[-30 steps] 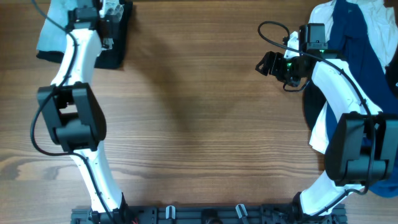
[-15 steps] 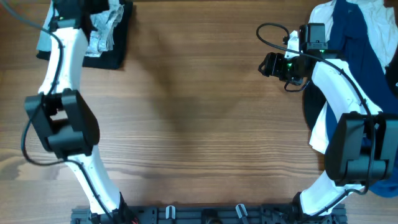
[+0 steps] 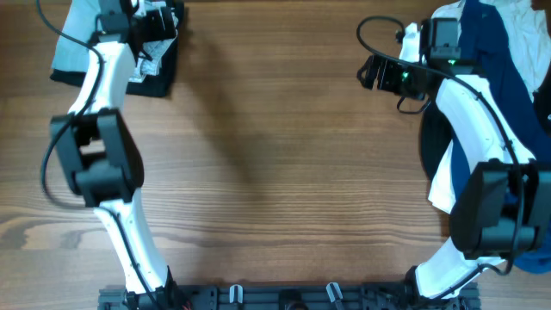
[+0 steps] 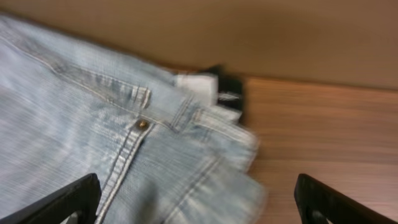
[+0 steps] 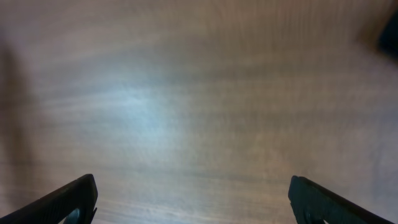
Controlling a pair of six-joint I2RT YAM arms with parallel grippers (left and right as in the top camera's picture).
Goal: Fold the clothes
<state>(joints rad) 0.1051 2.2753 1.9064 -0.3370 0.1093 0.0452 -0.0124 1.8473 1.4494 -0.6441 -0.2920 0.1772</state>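
Denim shorts [image 4: 93, 124] lie at 11 o'clock on the surface [image 5: 199, 93], white label [image 4: 198, 84] too blurred to read. Spread left end effector [image 4: 199, 202] hangs above them, arm stretched far. Spread right end effector [image 5: 193, 199] hangs over wood at 1 o'clock.

At the far left corner of your wooden bench [image 3: 284, 172] you see a black cloth [image 3: 159, 82]. A heap of dark blue and white garments [image 3: 515, 82] lies along the right edge.

text: none legible | labels: none | brands: none | numbers: none | signs: none
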